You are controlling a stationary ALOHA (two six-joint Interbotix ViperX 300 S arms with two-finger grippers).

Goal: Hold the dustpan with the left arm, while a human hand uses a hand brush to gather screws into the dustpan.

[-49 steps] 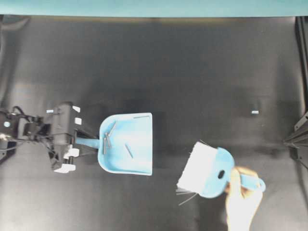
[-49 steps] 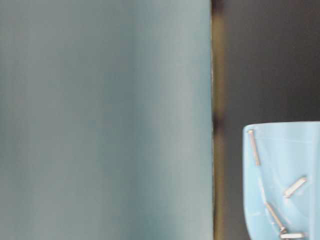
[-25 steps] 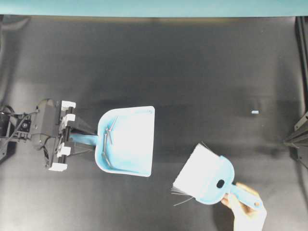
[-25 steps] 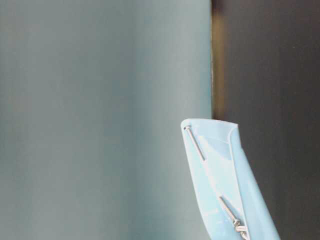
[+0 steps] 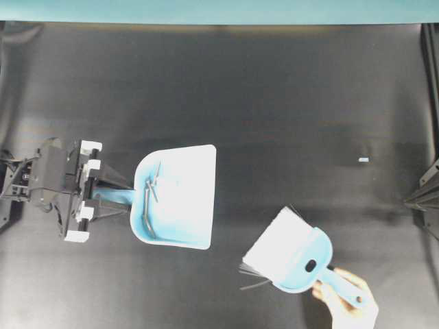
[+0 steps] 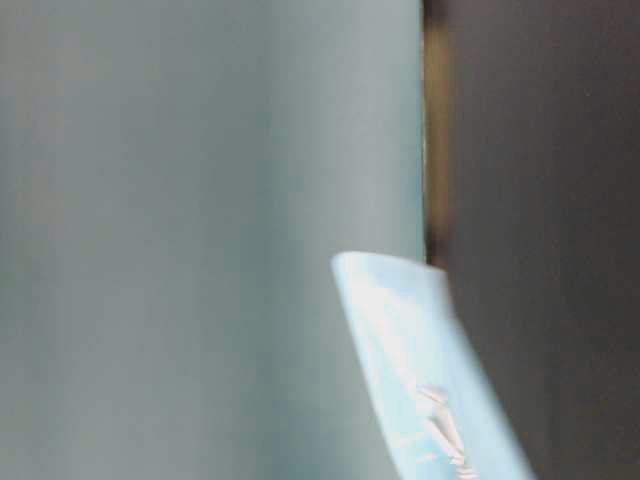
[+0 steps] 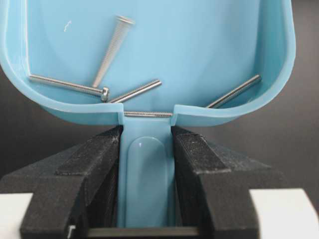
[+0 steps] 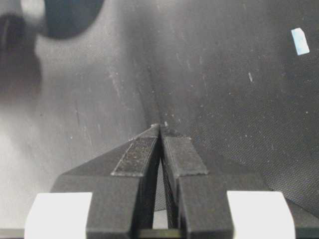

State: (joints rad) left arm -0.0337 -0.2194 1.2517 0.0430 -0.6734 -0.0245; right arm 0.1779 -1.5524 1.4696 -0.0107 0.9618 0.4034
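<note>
The setting looked like a robotics lab bench rather than a home: a matte black tabletop (image 5: 274, 103) filled the overhead view, bounded by a plain teal backdrop (image 5: 219, 10) along the far edge, well beyond the left arm (image 5: 55, 185). That arm carried exposed cables and white clip parts, and black frame struts (image 5: 422, 199) stood at the table's opposite edge.

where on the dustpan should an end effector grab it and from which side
By the short flat handle at the back of the dustpan, coming in from behind, opposite the open mouth. The handle is narrow enough to fit between two pads, and the left end effector is shut on it exactly this way, leaving the scoop free with the screws resting against the rear wall.
</note>
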